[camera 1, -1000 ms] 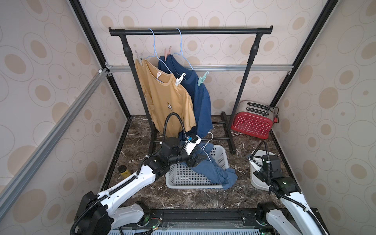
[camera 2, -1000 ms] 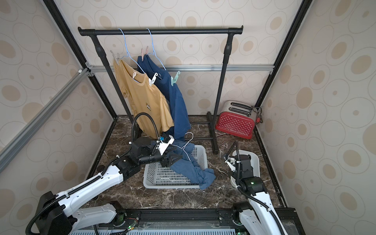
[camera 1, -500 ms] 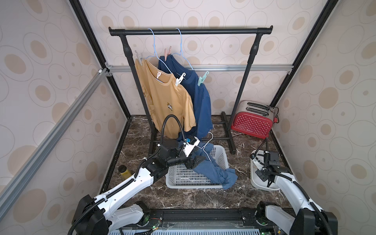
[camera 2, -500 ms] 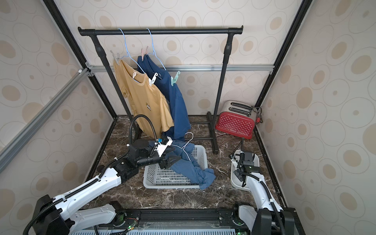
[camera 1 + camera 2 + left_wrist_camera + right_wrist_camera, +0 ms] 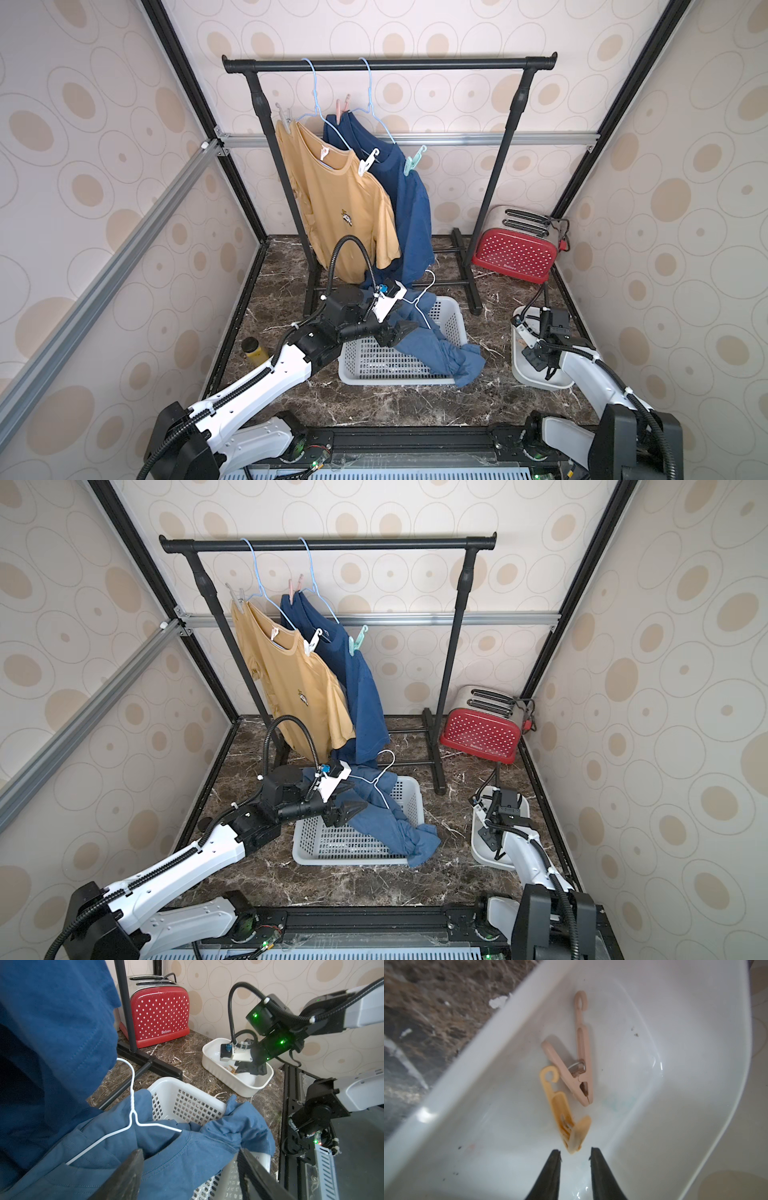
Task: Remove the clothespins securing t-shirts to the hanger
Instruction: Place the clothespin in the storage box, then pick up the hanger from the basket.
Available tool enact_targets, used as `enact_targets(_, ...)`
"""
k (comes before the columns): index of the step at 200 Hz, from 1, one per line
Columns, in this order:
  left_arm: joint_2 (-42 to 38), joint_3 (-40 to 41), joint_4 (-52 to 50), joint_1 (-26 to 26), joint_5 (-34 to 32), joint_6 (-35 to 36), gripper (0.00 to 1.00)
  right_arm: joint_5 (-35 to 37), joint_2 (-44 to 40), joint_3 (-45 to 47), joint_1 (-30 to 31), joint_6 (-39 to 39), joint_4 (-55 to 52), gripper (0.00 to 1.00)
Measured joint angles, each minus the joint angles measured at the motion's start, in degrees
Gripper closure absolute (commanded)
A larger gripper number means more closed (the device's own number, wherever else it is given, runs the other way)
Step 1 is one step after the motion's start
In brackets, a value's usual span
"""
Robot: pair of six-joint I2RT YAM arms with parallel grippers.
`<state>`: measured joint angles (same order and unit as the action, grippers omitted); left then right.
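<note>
**Desk:** Where were the clothespins?

**Photographer:** Two lay in a white rounded plastic tray (image 5: 675, 1084) on the dark marble counter (image 5: 415, 403): a pink hook-tipped clothespin (image 5: 580, 1059) and an orange-yellow clothespin (image 5: 564, 1111), just beside each other. The right arm's fingers (image 5: 550, 1176) hovered near the yellow one, a narrow gap between them, gripping nothing.

**Desk:** And the others?

**Photographer:** A grey clothespin (image 5: 284, 116), a second pink clothespin (image 5: 341, 109), a white clothespin (image 5: 368, 161) and a teal clothespin (image 5: 413, 159) sat on a mustard-yellow t-shirt (image 5: 336, 208) and a dark blue t-shirt (image 5: 411, 216) hanging from the black metal rail (image 5: 390, 64).

**Desk:** The left arm?

**Photographer:** The left arm's fingers (image 5: 124, 1176) stood wide apart. Cloth of a third, blue t-shirt (image 5: 182, 1159) lay loose between them, draped with its white wire hanger (image 5: 132, 1103) over a white slotted basket (image 5: 187, 1103).
</note>
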<state>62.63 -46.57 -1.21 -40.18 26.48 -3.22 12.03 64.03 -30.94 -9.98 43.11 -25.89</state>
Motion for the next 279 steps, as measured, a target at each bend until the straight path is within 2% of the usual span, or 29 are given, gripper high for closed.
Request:
enact_targets(43, -0.7, -0.07, -2.19, -0.02, -1.44, 2.08, 0.23, -0.04, -4.61, -1.4, 0.0, -1.97, -0.09, 0.66)
enact_targets(70, -0.15, -0.57, -3.96, -0.04, -2.1, 3.21, 0.23, -1.49, -9.49, -9.27, 0.72, -6.43, -0.7, 0.62)
enact_targets(104, 1.57, -2.49, -5.35, -0.04, -3.82, 4.46, 0.23, -4.72, -10.19, -27.91, 5.77, -18.6, -3.82, 0.61)
enact_targets(130, 2.45, -3.87, -6.16, 0.04, -5.4, 4.79, 0.23, -7.41, -9.27, -35.3, 15.23, -30.88, -4.79, 0.6)
enact_targets(162, 2.62, -4.57, -7.32, 0.76, -7.78, 4.76, 0.24, -11.37, -6.1, -33.7, 29.97, -43.89, -2.49, 0.59)
enact_targets(190, 2.62, -4.59, -8.2, 1.73, -8.92, 4.55, 0.24, -15.61, 0.24, -28.52, 38.71, -52.15, 3.21, 0.58)
enact_targets(227, 1.03, -4.59, -10.27, 3.87, -10.29, 3.82, 0.24, -22.43, 7.54, -22.56, 40.57, -59.41, 12.41, 0.55)
enact_targets(279, -2.01, -4.59, -11.06, 5.49, -11.63, 2.51, 0.24, -30.8, 15.74, -21.84, 40.5, -64.48, 24.59, 0.51)
